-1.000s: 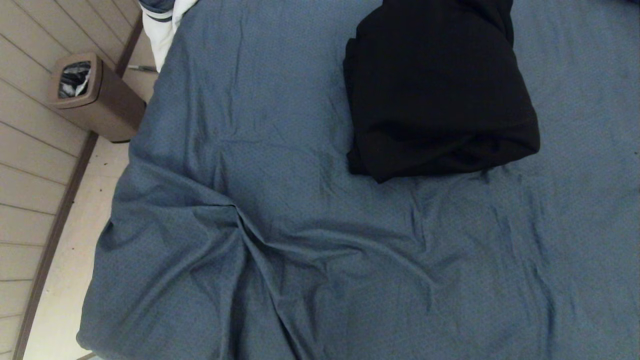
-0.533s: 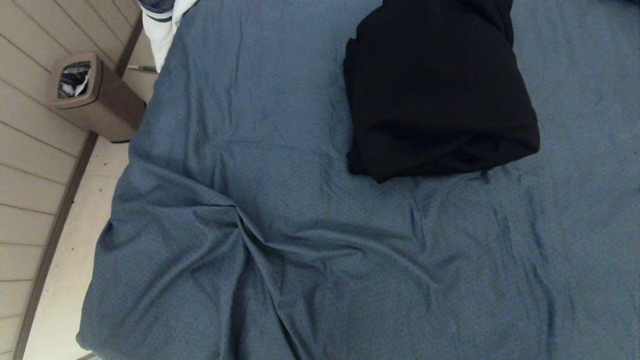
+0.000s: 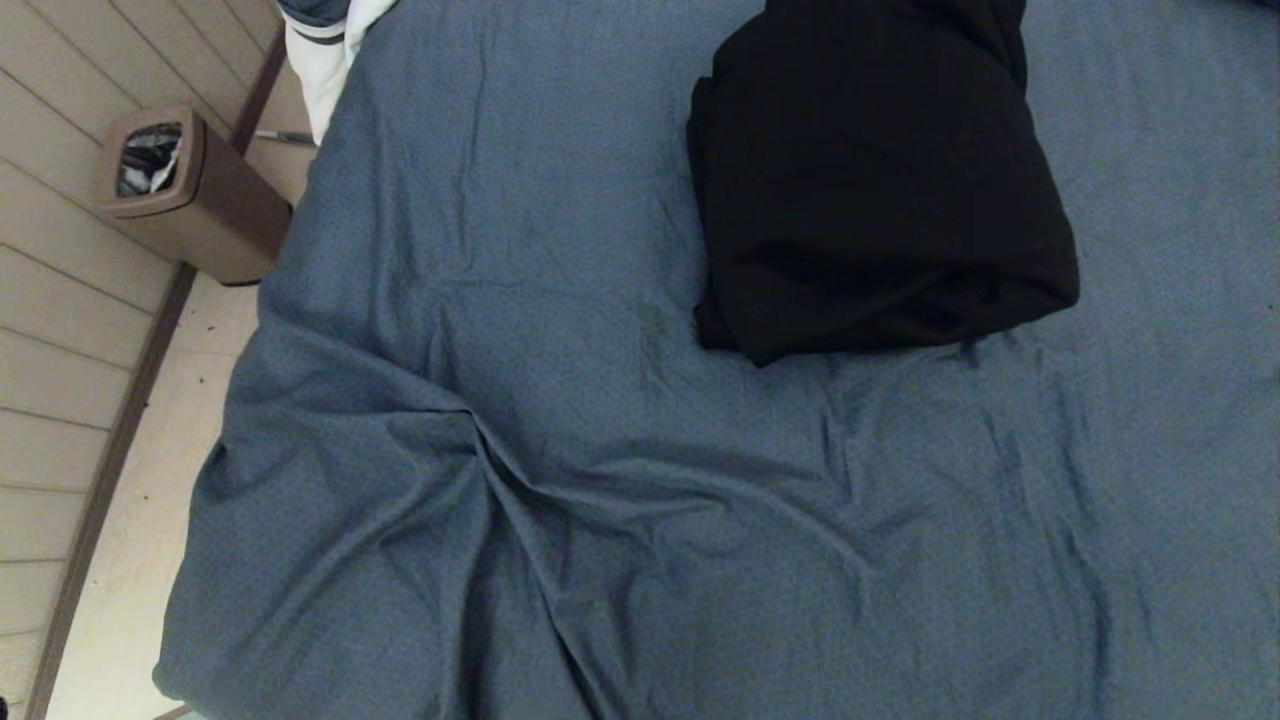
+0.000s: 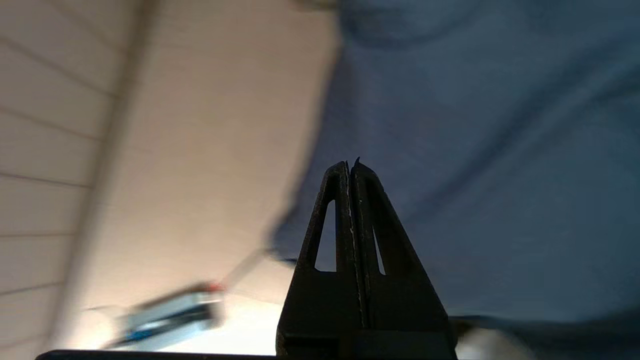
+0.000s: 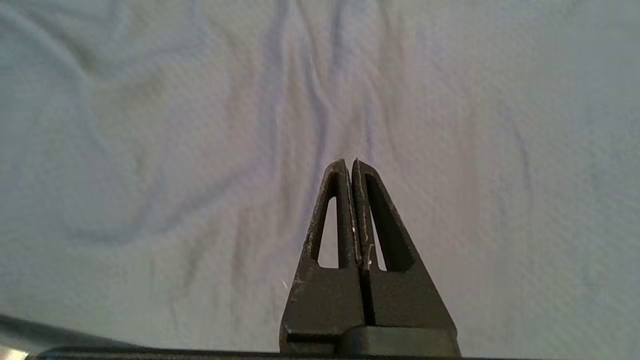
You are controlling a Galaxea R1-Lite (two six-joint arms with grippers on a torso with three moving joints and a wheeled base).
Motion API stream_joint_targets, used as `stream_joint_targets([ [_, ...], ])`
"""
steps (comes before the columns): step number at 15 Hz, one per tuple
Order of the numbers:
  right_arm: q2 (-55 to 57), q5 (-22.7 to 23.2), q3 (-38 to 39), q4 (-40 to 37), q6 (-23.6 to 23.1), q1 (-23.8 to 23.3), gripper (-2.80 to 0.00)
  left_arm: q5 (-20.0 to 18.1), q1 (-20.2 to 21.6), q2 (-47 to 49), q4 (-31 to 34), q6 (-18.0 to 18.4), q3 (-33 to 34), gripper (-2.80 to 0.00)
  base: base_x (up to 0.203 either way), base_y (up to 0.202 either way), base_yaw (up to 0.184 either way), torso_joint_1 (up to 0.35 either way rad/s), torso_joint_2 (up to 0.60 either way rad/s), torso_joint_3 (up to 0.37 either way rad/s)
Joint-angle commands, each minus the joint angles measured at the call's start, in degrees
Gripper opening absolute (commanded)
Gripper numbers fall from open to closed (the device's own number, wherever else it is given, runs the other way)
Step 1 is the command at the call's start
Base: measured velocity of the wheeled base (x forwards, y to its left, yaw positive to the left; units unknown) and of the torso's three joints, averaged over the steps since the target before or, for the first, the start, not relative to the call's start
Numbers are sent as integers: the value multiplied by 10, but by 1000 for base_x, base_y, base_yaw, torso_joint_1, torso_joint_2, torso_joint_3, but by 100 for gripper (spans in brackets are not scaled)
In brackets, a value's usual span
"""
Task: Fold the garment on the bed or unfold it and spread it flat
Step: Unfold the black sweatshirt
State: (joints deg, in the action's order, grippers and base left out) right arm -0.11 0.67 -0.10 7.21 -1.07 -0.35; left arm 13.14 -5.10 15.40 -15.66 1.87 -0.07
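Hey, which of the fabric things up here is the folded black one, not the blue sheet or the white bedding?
The garment: a black folded bundle lying on the bed toward its far right. The white bedding sits at the far left corner.

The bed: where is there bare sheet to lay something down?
The bed is bare left of the folded black garment, out to the edge by the brown bin, and across the whole near stretch below it, though creased. Only the far right is occupied.
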Motion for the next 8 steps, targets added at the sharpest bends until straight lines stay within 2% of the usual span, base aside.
stream_joint_targets([
  [1, 1, 0, 1, -25, 0, 0, -280, 80, 0, 3, 14, 47, 0, -280, 0, 0, 0, 0, 0, 0],
  [2, 1, 0, 1, -41, 0, 0, -280, 110, 0, 3, 31, 46, -1, -280, 0, 0, 0, 0, 0, 0],
  [3, 1, 1, 1, -47, 2, 0, -280, 114, 9, 0, 39, 48, -1, -280, 0, 0, 0, 0, 0, 0],
  [5, 1, 1, 1, -47, 3, 0, -280, 103, 50, -45, 67, 51, -7, -280, 0, 0, 0, 0, 0, 0],
  [6, 1, 1, 1, -48, 8, 0, -280, 96, 52, -74, 80, 52, -11, -280, 0, 0, 0, 0, 0, 0],
  [7, 1, 1, 1, -49, 16, 0, -280, 68, 54, -109, 100, 51, -16, -280, 0, 0, 0, 0, 0, 0],
  [8, 1, 0, 1, -49, 18, 0, -280, 8, 54, -139, 132, 48, -25, -280, 0, 0, 0, 0, 0, 0],
])
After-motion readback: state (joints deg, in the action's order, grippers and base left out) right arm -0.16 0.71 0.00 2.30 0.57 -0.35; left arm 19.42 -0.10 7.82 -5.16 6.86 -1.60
